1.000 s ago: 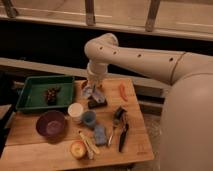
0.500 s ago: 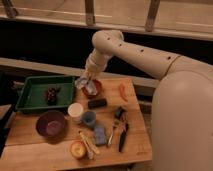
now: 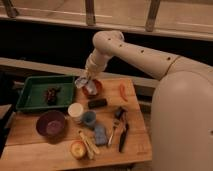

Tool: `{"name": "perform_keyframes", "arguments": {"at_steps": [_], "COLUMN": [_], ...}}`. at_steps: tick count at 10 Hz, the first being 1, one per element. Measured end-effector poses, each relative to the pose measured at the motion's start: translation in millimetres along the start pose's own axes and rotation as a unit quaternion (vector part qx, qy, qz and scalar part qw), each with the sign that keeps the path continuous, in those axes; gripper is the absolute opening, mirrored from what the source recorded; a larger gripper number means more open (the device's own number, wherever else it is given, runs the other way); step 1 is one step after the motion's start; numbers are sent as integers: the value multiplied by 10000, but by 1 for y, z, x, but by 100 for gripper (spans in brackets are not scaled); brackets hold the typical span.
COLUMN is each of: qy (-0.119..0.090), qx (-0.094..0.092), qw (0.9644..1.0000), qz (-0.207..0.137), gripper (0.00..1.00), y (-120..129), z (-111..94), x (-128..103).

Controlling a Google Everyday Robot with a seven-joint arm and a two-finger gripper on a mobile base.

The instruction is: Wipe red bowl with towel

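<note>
Gripper [image 3: 88,79], clamped on the pale towel [image 3: 81,83], sits above the left rim of the red bowl [image 3: 95,89] near frame centre, not wiping; next, the cloth must sweep across the bowl's inside.

End effector [image 3: 86,78] above rim of red bowl [image 3: 94,90], towel [image 3: 80,83] bunched beneath it, wooden table [image 3: 137,142] (green tray [image 3: 31,89] alongside)

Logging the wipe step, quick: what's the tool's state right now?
The tool: closed on the towel, over the left rim of the red bowl.
</note>
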Motion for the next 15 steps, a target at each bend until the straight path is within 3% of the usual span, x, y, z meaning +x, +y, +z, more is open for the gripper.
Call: {"name": "perform_keyframes", "arguments": {"at_steps": [3, 8, 9, 10, 15], "qy": [101, -60, -93, -131, -129], "qx": [198, 580, 576, 455, 458], "qw": [9997, 9981, 9981, 9986, 9987], "qz": [-125, 173, 219, 235, 193], "gripper": [0, 0, 0, 0, 0], "y": [-4, -60, -68, -69, -66], "z": [33, 44, 44, 43, 44], "x": [-23, -34, -33, -28, -28]}}
